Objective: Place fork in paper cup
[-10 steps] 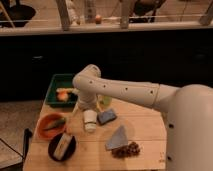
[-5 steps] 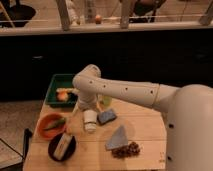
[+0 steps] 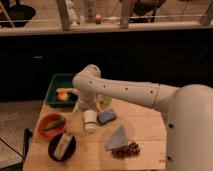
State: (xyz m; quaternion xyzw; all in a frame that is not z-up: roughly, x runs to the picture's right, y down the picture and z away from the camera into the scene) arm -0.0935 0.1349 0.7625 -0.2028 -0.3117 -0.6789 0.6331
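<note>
The white paper cup [image 3: 90,120] stands on the wooden table [image 3: 145,127], just left of the blue sponge [image 3: 106,116]. My arm reaches in from the right, bends at a white elbow [image 3: 88,81] and points down. The gripper [image 3: 83,108] hangs right above and slightly left of the paper cup, largely hidden behind the wrist. I cannot make out the fork; it may be in the gripper or hidden by it.
A pale green cup [image 3: 106,100] stands behind the sponge. A green tray [image 3: 56,82] with fruit is at the back left. An orange bowl [image 3: 50,125] and a dark bowl [image 3: 62,146] are at the front left. A grey-blue cloth [image 3: 118,138] and a brown clump [image 3: 128,149] lie front centre.
</note>
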